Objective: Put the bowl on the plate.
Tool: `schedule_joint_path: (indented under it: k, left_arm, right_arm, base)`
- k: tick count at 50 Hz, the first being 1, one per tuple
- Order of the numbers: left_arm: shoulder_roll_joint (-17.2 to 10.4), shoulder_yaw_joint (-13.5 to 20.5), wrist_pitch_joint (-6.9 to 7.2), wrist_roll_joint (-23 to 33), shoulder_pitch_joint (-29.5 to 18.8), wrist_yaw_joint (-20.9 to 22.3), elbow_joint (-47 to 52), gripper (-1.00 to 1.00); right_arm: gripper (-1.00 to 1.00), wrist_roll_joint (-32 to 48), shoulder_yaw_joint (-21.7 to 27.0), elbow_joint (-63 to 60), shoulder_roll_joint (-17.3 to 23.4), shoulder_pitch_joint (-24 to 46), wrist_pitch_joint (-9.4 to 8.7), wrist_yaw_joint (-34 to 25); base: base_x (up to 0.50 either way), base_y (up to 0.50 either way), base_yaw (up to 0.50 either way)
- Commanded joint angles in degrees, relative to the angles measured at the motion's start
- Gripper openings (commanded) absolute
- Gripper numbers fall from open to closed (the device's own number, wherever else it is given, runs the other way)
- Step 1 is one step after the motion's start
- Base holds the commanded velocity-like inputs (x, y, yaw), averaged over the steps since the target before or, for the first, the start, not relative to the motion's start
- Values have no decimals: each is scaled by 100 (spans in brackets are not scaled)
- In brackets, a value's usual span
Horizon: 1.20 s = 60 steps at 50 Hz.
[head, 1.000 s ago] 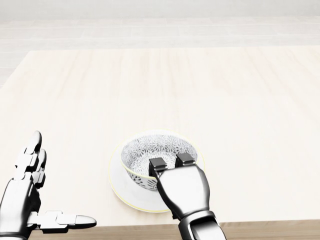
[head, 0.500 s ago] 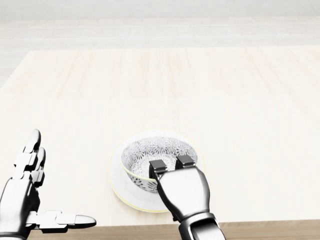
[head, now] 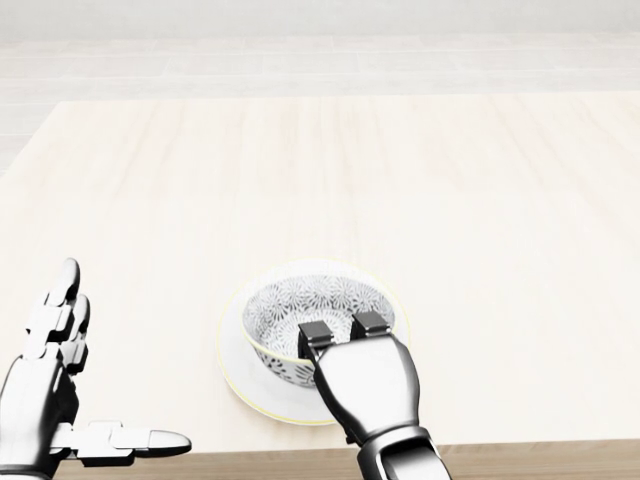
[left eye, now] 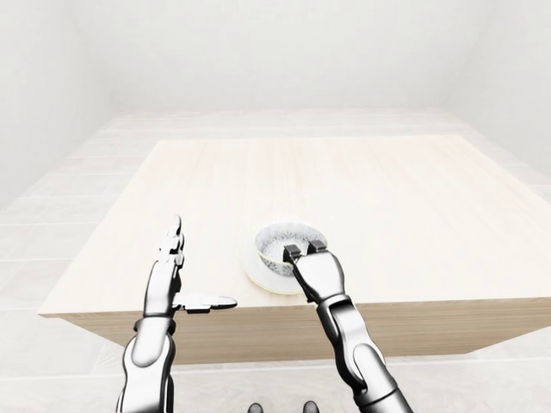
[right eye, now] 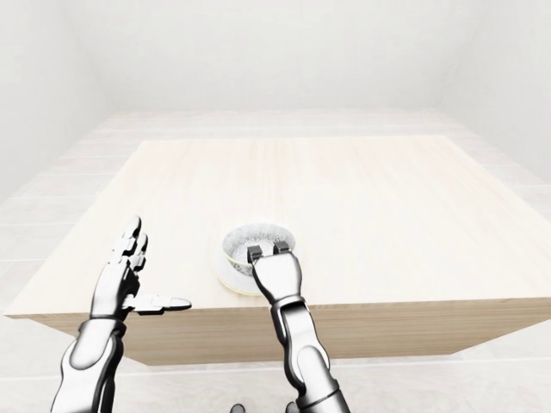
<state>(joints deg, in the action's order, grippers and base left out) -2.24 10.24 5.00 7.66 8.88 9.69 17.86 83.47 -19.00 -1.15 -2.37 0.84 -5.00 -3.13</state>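
A patterned black-and-white bowl [head: 300,298] sits inside a white plate [head: 236,378] near the bottom edge of the head view. My right hand [head: 343,327] comes up from the bottom. Two of its fingers [head: 316,331] hook over the bowl's near rim and reach inside; the thumb is hidden under the rim. The hand is shut on the bowl. My left hand [head: 112,368] is at the lower left, apart from the plate. It is open, with its fingers pointing up and the thumb stretched to the right.
A light wooden table [head: 450,200] carries the plate, which lies close to the table's near edge [head: 520,446]. In the eye views, pale tiled floor [left eye: 52,224] and white walls surround the table.
The bowl and my right hand have sunk a few pixels toward the plate. My left hand has barely moved.
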Motion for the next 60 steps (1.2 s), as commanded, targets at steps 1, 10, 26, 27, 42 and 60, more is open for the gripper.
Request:
schedule_joint_path:
  k: [1,10,26,27,42,60]
  left_arm:
    - [5,-3,0,2,7,-3,-17,100]
    - [4,10,0,-11,10,0,1,100]
    - [9,-11,0,-7,10,-8,-20,100]
    - [9,-11,0,-7,10,-8,-21,100]
    - [13,-35,0,5,15,-28,-58,100]
    - [2,-76,0,37,-33,-62,-138,100]
  right_arm:
    - [-76,151,7,-21,-6,15,0,107]
    - [-73,128,3,-1,-11,11,0,126]
    - [-71,125,12,20,2,15,0,133]
    - [-71,125,12,20,2,15,0,133]
    - [-37,130,13,2,12,-7,0,134]
    - [7,108,34,56,9,26,0,142]
  base:
    - [0,0,0]
    - [0,0,0]
    - [0,0,0]
    - [0,0,0]
    - [0,0,0]
    - [0,0,0]
